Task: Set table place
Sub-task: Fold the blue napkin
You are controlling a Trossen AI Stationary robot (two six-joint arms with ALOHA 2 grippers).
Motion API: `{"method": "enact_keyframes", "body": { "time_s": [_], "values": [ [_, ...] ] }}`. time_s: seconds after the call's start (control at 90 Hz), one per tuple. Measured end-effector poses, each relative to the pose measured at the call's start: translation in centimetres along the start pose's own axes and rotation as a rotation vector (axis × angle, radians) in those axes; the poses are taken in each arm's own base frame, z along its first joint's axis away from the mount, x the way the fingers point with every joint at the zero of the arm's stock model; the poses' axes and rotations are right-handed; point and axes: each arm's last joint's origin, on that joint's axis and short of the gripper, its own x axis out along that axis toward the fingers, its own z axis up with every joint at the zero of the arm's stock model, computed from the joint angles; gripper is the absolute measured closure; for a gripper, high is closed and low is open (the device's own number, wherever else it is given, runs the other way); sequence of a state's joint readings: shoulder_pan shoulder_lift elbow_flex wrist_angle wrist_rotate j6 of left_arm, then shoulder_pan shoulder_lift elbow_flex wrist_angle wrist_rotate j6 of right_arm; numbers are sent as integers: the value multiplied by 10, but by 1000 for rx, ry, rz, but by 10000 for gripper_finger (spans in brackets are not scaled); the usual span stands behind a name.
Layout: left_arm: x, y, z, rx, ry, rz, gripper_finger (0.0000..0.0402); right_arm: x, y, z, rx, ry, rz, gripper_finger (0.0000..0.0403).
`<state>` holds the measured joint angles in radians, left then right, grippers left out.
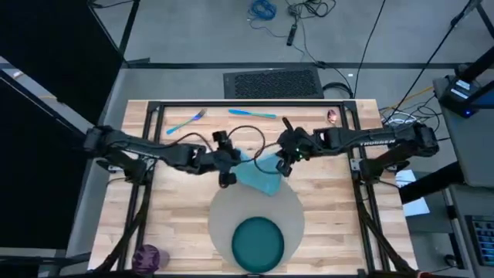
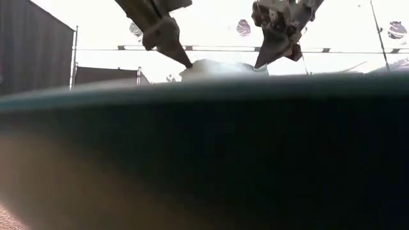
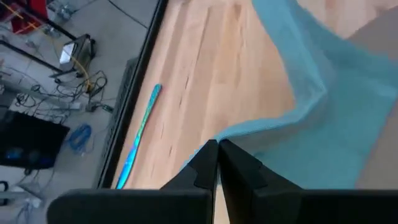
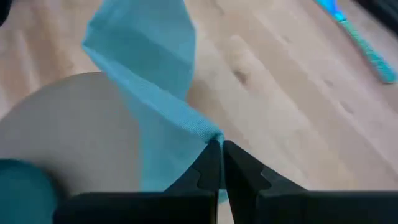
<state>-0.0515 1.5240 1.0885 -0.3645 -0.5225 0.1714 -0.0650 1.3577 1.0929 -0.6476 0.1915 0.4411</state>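
At the near edge of the table (image 1: 177, 220) a small purple cup (image 1: 148, 257) lies on the left, close to the corner. To its right the dark teal plate (image 1: 258, 242) sits on the near part of the round grey mat (image 1: 231, 212); in the low view the plate's rim fills most of the picture.

Just beyond the mat's far edge the light blue napkin (image 1: 261, 174) is held up between the two arms, its lower part draping onto the mat. The left gripper (image 1: 228, 179) has its fingers pressed together on the napkin's left corner, as the left wrist view shows, with the cloth edge caught at the fingertips (image 3: 211, 152). The right gripper (image 1: 282, 166) pinches the napkin's right corner in the same way, its fingers closed on the folded hem (image 4: 208, 134). The low view shows both grippers coming down from above to the cloth.

Farther back, near the far edge, a blue-handled fork (image 1: 186, 121) lies on the left and a blue-handled knife (image 1: 252, 113) to its right, well apart from the mat.
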Motion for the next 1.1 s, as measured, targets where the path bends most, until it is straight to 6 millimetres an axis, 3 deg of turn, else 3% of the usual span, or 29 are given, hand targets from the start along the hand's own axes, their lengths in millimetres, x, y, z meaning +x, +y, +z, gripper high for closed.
{"method": "enact_keyframes", "body": {
  "time_s": [0.2, 0.367, 1.1],
  "values": [
    [38, 14, -11, -18, 77, 0, 402, 19, -25, -16, 33, 89, -70, 403],
    [54, 16, -18, -28, 117, -35, 401, 28, -20, -34, 43, 119, -32, 403],
    [41, -15, -20, -7, 164, -139, 402, 28, 26, -54, 80, 156, 108, 403]
  ]
}}
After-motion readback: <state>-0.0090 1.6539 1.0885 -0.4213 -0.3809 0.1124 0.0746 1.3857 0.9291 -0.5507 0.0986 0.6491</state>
